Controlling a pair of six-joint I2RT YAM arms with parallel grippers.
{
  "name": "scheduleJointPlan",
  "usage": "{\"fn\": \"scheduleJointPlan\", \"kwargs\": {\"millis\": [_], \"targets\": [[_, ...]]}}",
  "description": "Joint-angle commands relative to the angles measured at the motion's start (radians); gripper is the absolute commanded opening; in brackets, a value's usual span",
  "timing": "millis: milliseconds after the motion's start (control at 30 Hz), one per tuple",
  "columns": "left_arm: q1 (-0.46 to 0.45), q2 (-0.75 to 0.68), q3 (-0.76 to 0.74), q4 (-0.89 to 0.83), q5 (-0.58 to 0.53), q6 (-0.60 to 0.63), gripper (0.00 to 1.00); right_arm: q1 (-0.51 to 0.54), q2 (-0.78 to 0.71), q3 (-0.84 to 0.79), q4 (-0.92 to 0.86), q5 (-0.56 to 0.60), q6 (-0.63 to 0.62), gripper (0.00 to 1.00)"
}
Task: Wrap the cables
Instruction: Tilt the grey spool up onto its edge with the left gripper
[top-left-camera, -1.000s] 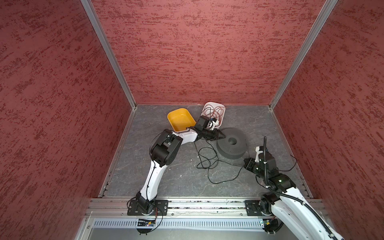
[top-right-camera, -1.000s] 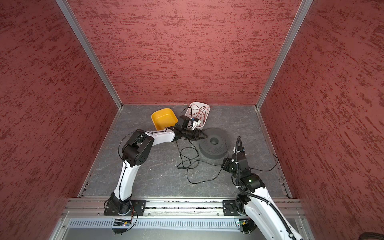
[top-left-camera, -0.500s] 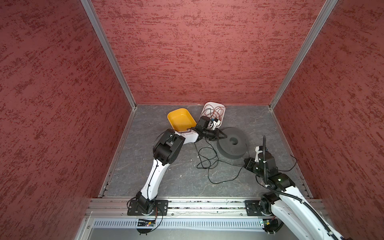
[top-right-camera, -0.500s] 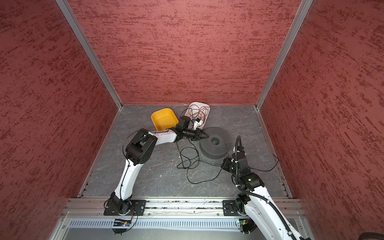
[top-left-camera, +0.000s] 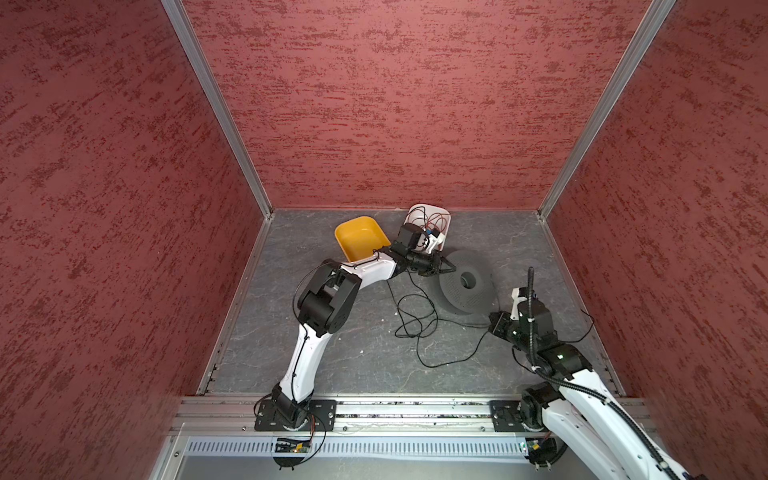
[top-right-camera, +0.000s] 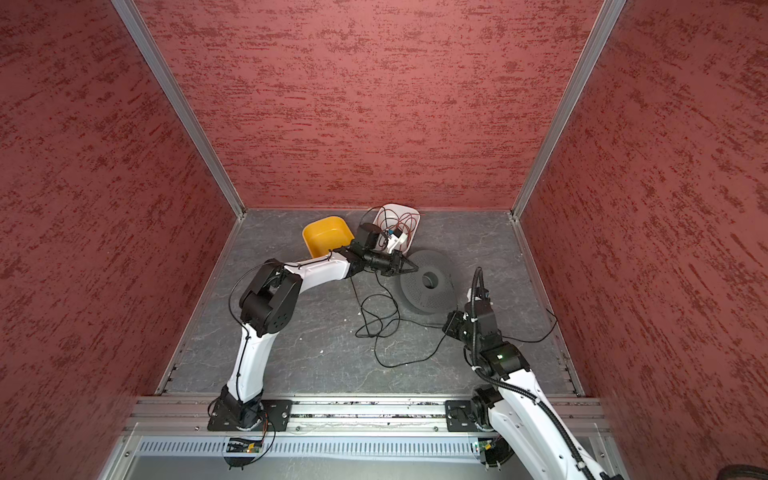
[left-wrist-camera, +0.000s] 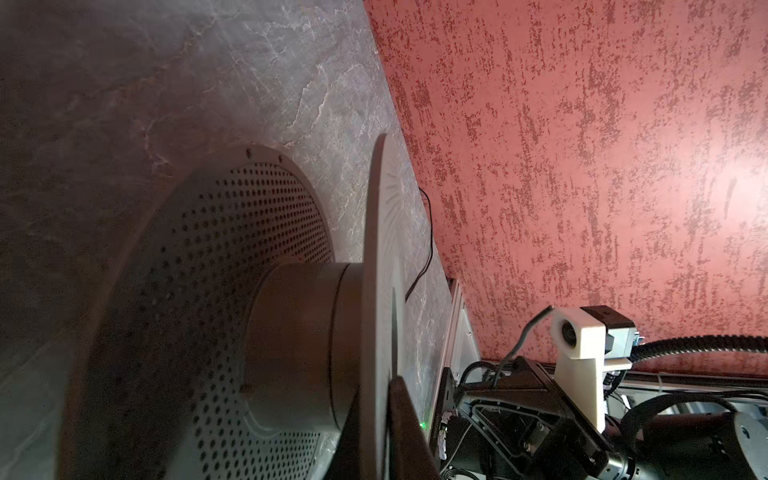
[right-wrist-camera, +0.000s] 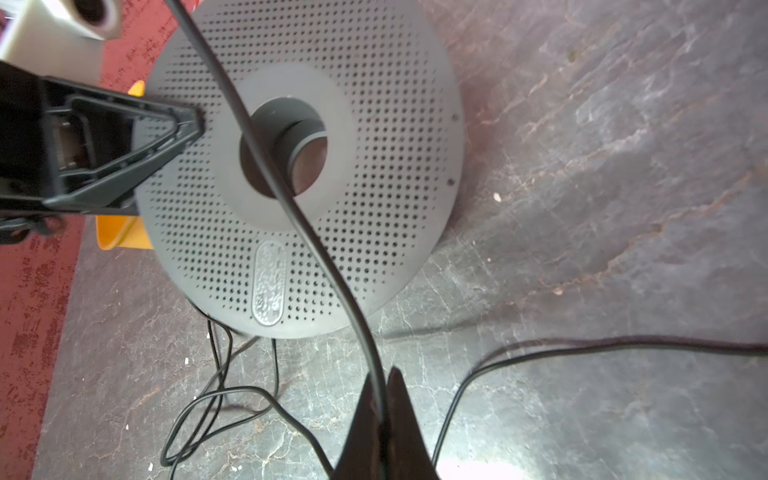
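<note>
**Spool clamped, strand pinched, hub bare**

The left gripper (top-left-camera: 449, 267) is clenched on the far-left rim of the upper flange of the dark grey perforated plastic spool (top-left-camera: 457, 296). The spool is tilted over the grey stone-patterned floor (top-left-camera: 374, 365), its left side raised and its axis leaning.

The right gripper (right-wrist-camera: 380, 415) is closed tight on the long, thin black cable (right-wrist-camera: 318, 249). From that pinch one strand arcs across the spool's centre hole. The rest sprawls in loose loops on the floor at the spool's near side, between the two arms, and a further run trails toward the right wall.

The right arm is plainly the nearer to the cable. As I judge it, the winding turns on one relation. The slot between the flanges opens sideways, so the strand must enter level from the near side, not from above.

Both top views show only the upper flange and hide the right grip. The left wrist view alone shows the hub between the flanges bare. The right wrist view alone shows the pinch.
</note>
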Motion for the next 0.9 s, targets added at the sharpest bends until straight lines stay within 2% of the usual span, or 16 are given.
{"fn": "scheduleJointPlan", "kwargs": {"millis": [0, 233, 400, 600, 867], "targets": [[-0.003, -0.079, 0.012, -0.232, -0.168, 0.166, 0.0, -0.01, 0.013, 0.051, 0.018, 0.043, -0.027, 0.0], [-0.014, -0.185, 0.052, -0.473, -0.334, 0.274, 0.0, -0.015, 0.064, 0.096, 0.021, 0.073, -0.07, 0.0], [-0.03, -0.234, 0.055, -0.554, -0.473, 0.331, 0.0, -0.039, 0.08, 0.134, 0.011, 0.087, -0.097, 0.0], [-0.049, -0.271, 0.051, -0.659, -0.672, 0.349, 0.0, -0.052, 0.103, 0.161, 0.021, 0.093, -0.113, 0.0], [-0.072, -0.364, -0.046, -0.735, -0.804, 0.314, 0.0, -0.068, 0.135, 0.205, 0.04, 0.104, -0.147, 0.0]]}}
